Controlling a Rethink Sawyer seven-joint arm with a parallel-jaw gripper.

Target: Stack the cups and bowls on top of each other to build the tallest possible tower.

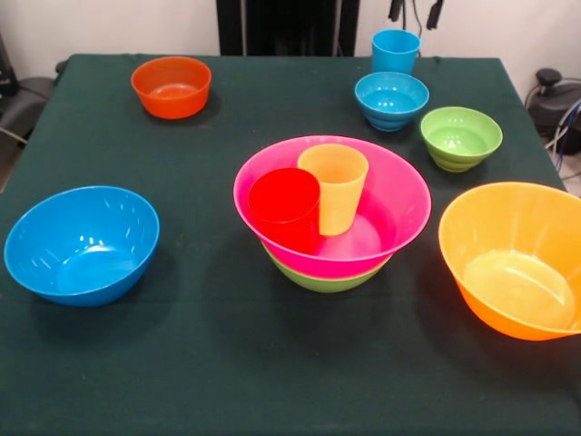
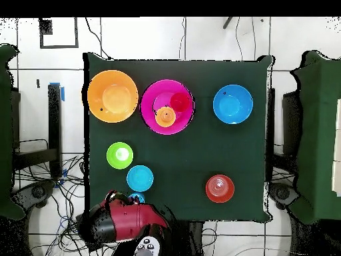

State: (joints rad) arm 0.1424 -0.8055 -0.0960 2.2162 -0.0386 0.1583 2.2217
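On your left in the front view, the medium blue bowl [image 1: 81,243] sits alone near the counter [image 1: 227,363] edge, and the small orange bowl [image 1: 172,86] sits well apart at the far side. In the middle stands the tower [image 1: 331,218] so far: the large pink bowl [image 1: 399,213] nested in a green bowl [image 1: 327,280], with the red cup [image 1: 284,210] and the yellow cup [image 1: 333,188] upright inside it, side by side and touching. Further right you have the small blue bowl [image 1: 391,100] with the light blue cup [image 1: 396,51] just behind it, the small green bowl [image 1: 461,138], and the large yellow-orange bowl [image 1: 511,259] at the right edge.

The claw [image 1: 415,11] shows only as dark tips at the top edge, above the light blue cup; it is open.

Your risk, as I judge it: the two cups stand loose in the pink bowl, so any bowl set over them would rest on uneven rims and could tip. The light blue cup is close to the small blue bowl, so a descent there could nudge the bowl
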